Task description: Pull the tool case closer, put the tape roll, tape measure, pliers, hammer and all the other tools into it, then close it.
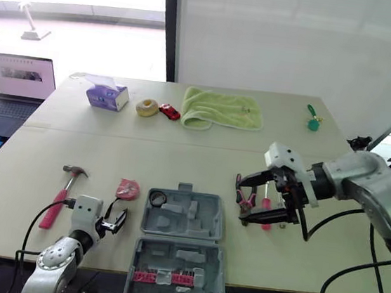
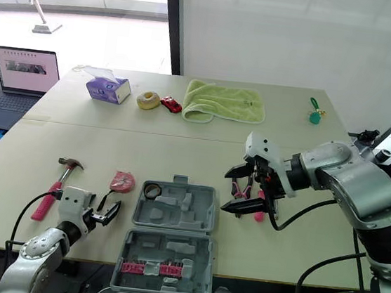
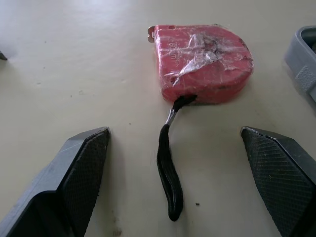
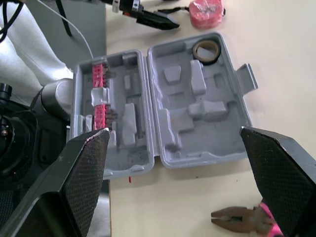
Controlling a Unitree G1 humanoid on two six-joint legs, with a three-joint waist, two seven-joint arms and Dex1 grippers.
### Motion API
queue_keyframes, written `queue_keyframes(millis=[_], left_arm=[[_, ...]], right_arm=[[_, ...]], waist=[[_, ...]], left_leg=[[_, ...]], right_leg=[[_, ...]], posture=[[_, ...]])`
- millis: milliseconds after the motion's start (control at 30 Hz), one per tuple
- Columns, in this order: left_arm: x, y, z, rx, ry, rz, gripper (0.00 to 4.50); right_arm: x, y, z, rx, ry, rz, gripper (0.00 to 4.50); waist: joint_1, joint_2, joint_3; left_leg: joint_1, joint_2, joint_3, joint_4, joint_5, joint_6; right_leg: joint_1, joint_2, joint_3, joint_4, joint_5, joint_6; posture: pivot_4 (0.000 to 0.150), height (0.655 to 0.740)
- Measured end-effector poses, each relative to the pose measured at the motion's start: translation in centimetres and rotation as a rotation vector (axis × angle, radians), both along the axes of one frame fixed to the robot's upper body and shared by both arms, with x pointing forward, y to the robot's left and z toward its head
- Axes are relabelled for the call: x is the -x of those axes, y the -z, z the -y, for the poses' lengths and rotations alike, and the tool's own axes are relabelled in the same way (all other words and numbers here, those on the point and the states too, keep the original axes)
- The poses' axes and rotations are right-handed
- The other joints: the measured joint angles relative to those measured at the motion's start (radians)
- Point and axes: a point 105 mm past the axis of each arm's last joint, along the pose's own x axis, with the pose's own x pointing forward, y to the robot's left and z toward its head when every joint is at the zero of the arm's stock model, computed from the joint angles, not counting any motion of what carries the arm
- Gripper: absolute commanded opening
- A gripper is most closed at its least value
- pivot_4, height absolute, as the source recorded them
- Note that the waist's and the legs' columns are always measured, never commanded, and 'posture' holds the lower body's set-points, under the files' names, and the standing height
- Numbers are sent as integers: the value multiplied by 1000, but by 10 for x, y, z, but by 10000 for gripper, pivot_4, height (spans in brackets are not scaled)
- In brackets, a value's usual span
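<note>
Gaping left hand by tape measure | gaping right hand by pliers | tool case at table edge

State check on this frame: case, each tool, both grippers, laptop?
tool case: open, flat on the table.
tape roll: already in the case, in a corner pocket.
tape measure: on the table, outside the case.
hammer: on the table, not packed.
pliers: on the table, not packed.
left gripper: fingers open, empty.
right gripper: fingers open, empty.
laptop: open, screen lit.
</note>
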Motion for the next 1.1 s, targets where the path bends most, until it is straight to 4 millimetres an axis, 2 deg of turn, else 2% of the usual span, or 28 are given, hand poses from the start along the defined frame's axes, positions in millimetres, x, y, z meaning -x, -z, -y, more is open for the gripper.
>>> queue_keyframes(millis=[67, 233, 267, 500, 600, 933, 1100], left_arm=[[-5, 1, 0, -7, 2, 8, 30743], [-12, 2, -1, -24, -8, 31, 4488], [-13, 2, -1, -26, -11, 36, 471], [-19, 5, 8, -8, -13, 58, 471], [-11, 6, 13, -11, -1, 53, 471], [53, 12, 10, -12, -4, -34, 471], [76, 12, 5, 26, -37, -77, 471]], right_arm=[[0, 1, 3, 11, 19, -6, 45000], [0, 5, 6, 29, 46, -10, 45000], [-1, 5, 6, 29, 49, -12, 45000], [-1, 6, 6, 25, 54, -13, 45000], [-1, 7, 4, 20, 47, -15, 45000], [-2, 17, -8, 7, -5, -35, 45000], [-2, 20, -10, 5, -9, -41, 45000]], waist=[[2, 1, 0], [4, 1, 0], [5, 1, 0], [21, 2, -1], [25, 1, -1], [0, 1, 0], [-11, 1, 0]], left_leg=[[0, 0, 0, 0, 0, 0], [0, 0, 0, 0, 0, 0], [0, 0, 0, 0, 0, 0], [0, 0, 0, 1, 0, 0], [0, 0, 1, 1, -1, -1], [0, 2, 3, 1, -3, 0], [0, 2, 2, 1, -5, 1]], right_leg=[[0, 0, 0, 0, 0, 0], [0, 0, 0, 0, 1, 2], [0, 0, 0, 0, 1, 2], [1, 0, 0, 0, 1, 2], [1, 0, 1, -1, 1, 2], [-1, 1, 2, -1, -1, -1], [-1, 1, 3, -2, -1, -1]], posture=[[1500, 7400], [1500, 7400], [1500, 7400], [1500, 7400], [1500, 7400], [1500, 7400], [1500, 7400]])
